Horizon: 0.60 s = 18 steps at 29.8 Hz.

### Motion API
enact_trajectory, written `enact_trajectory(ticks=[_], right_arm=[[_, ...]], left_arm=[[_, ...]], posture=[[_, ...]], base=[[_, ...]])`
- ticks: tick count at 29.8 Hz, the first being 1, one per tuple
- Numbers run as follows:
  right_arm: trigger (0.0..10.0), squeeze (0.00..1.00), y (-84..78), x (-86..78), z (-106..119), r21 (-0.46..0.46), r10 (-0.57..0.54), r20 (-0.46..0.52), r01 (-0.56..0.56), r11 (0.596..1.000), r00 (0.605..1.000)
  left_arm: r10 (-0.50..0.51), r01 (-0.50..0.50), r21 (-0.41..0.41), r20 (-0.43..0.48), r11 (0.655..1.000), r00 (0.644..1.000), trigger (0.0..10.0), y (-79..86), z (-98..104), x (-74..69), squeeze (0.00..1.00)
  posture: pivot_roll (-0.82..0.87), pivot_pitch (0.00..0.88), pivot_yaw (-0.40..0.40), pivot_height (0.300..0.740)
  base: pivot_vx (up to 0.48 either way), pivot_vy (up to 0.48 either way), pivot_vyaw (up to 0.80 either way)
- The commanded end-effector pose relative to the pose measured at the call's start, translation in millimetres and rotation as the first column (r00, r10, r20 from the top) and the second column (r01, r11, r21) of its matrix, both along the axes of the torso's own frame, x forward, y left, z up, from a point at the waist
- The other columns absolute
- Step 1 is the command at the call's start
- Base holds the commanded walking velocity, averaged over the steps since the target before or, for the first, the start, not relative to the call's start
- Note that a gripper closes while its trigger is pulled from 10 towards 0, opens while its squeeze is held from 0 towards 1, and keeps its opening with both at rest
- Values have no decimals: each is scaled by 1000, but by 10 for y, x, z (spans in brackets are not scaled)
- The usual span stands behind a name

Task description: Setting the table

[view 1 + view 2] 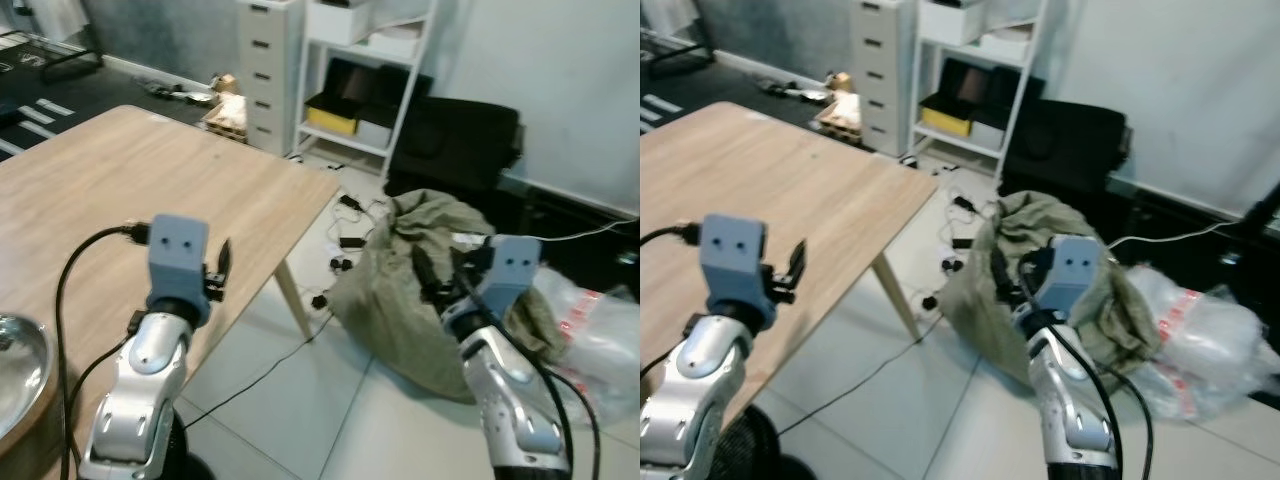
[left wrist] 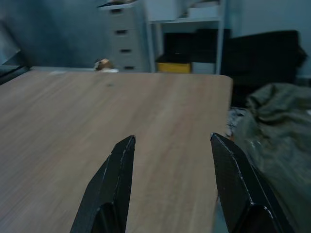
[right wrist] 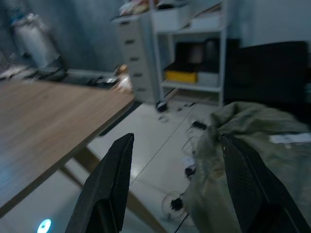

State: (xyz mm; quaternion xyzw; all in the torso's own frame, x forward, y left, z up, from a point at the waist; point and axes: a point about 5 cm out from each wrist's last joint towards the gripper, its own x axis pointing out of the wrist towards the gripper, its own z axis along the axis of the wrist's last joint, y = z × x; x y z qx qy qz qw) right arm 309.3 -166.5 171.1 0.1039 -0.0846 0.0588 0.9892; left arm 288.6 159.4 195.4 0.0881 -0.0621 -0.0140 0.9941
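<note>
Left eye view catches a metal bowl (image 1: 15,370) sitting at the near edge of the wooden table (image 1: 150,180), nothing else laid yet. Left gripper (image 2: 170,150) hovers wide and empty over the tabletop, right gripper (image 3: 177,155) wide and empty above the floor, so setting looks barely begun

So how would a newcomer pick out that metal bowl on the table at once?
Start at the wooden table on the robot's left. Follow its near edge toward the robot, past the left claw. The metal bowl sits there at the picture's left border, shiny, silver and round against plain wood.
</note>
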Motion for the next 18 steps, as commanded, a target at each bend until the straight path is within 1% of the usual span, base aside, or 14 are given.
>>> enact_trajectory(ticks=[1, 7, 18], right_arm=[[10000, 0, 3, -13, -50, 4, 0, -18, 0, 1000, 1000], [10000, 0, -4, -15, -51, 2, -2, -19, 3, 1000, 1000], [10000, 0, -13, -18, -52, 0, -3, -20, 3, 1000, 1000]], left_arm=[[-15, 15, 18, -17, 1000, 1000, 10000, -12, -54, 4, 0], [-53, 53, 3, -35, 999, 998, 10000, -37, -90, -3, 0], [-63, 62, -10, -42, 998, 997, 10000, -31, -103, -5, 0]], posture=[[13, 36, 51, 740], [11, 40, 50, 740], [9, 44, 50, 740]], base=[[0, 0, -800], [0, 0, -800], [0, 0, -800]])
